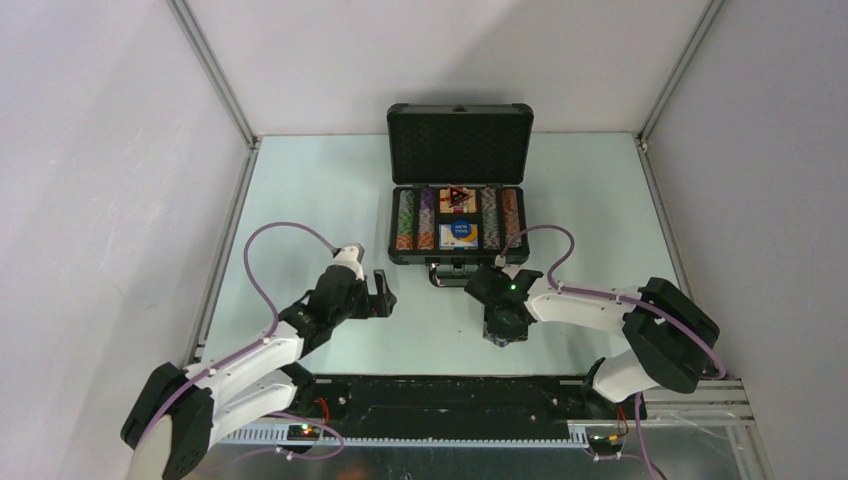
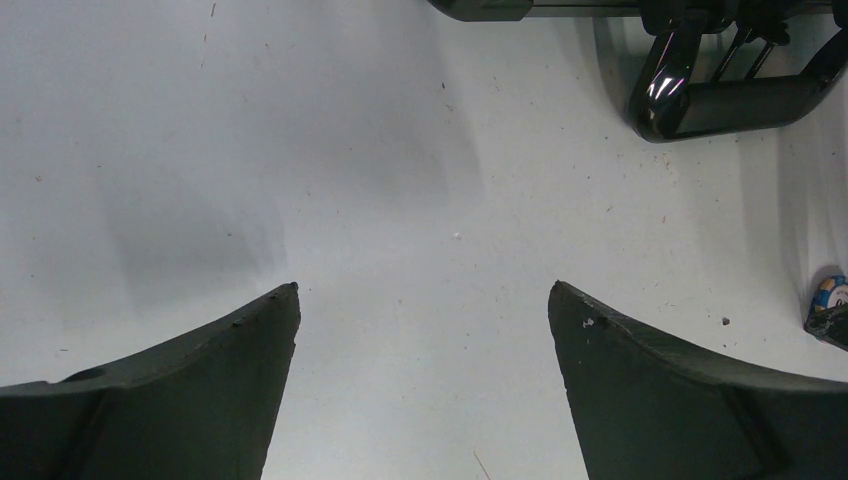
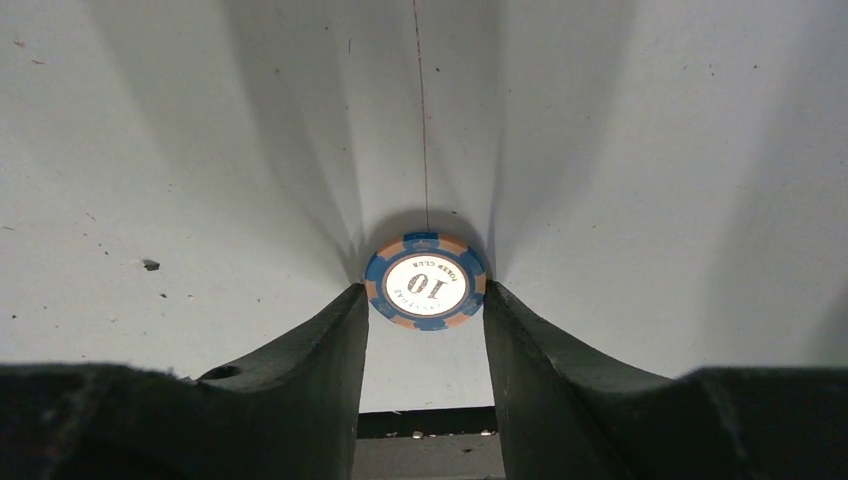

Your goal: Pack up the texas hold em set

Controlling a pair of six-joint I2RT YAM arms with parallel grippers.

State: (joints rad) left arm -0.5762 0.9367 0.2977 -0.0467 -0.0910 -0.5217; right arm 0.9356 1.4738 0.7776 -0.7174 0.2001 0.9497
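At the near edge of the table [image 1: 330, 190] the two arms reach forward from their bases. The left fingers [image 2: 200, 390] are spread wide and hold nothing; they hang over bare table, left of the briefcase handle [image 2: 720, 95], which shows at the top right of the left wrist view. From above, this hand sits near the left front corner of the case.

The right fingers [image 3: 300, 390] point down at the table just in front of the handle. Between them lies a poker chip [image 3: 425, 280], flat on the table, blue and orange around the rim with a white centre marked 10. One finger stands against each side of the chip with no gap visible, and they are still closing on it. The same chip peeks in at the right edge of the left wrist view.

Beyond both hands, at the middle of the table, the dark briefcase [image 1: 458, 135] stands open with its lid upright at the far side. In its tray, striped chip rows [image 1: 405, 220] fill the slots at left and right. Between them lie a blue and white box [image 1: 460, 235] nearer and a reddish box [image 1: 457, 198] farther, which bears a dark triangle.
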